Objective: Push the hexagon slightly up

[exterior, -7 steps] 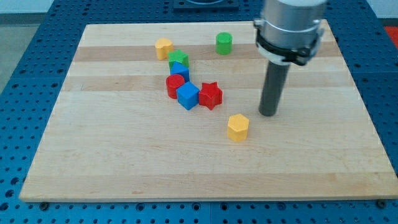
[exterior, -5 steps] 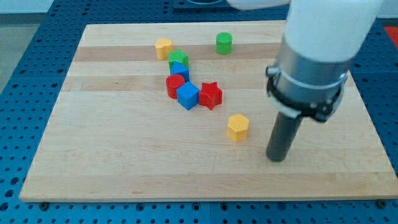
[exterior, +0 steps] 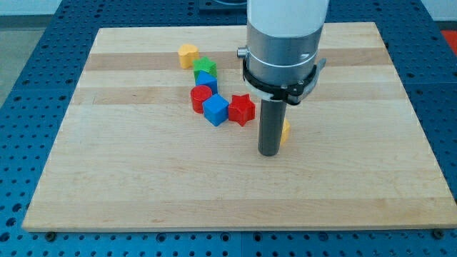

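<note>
Tip (exterior: 268,152) before hexagon (exterior: 285,131); star (exterior: 242,109) left.

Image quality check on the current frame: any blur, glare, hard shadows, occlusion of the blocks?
Camera view: sharp, evenly lit, no glare on the board. Shadows are soft; a faint one lies around my tip. The arm housing is bright but keeps detail. Occlusion: the rod covers most of the yellow hexagon, leaving only a sliver at the rod's right edge; red star and blue cube stay clear.
</note>
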